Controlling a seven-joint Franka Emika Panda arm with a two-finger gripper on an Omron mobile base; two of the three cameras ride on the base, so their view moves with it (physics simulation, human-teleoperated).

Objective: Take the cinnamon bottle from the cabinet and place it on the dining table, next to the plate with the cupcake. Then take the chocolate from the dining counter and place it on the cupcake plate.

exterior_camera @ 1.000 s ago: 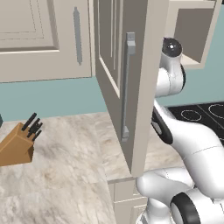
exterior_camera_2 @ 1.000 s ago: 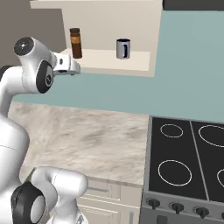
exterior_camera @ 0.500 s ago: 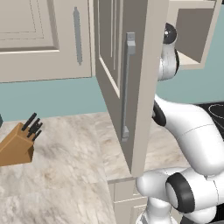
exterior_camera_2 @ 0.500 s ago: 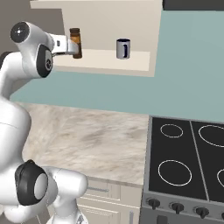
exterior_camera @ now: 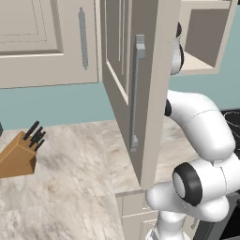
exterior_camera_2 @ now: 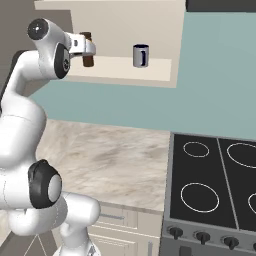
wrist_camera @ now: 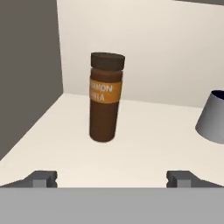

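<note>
The cinnamon bottle (wrist_camera: pixel 105 98) is brown with an orange label and a dark cap. It stands upright on the open cabinet's shelf (exterior_camera_2: pixel 120 67), near the left wall. My gripper (wrist_camera: pixel 111 179) is open and level with the shelf, just in front of the bottle, with its fingertips (wrist_camera: pixel 42 178) spread wide and nothing between them. From the right base view the gripper (exterior_camera_2: pixel 82 46) sits right at the cinnamon bottle (exterior_camera_2: pixel 88 50). The plate with the cupcake, the chocolate and the dining table are out of view.
A light grey mug (exterior_camera_2: pixel 141 55) stands on the same shelf to the bottle's right. The open cabinet door (exterior_camera: pixel 136 89) hangs close beside my arm. A knife block (exterior_camera: pixel 18 154) sits on the marble counter (exterior_camera_2: pixel 110 160), and a black stove (exterior_camera_2: pixel 215 185) lies to the right.
My hand has risen to shelf height and moved in towards the cinnamon bottle. The jaws stay open.
</note>
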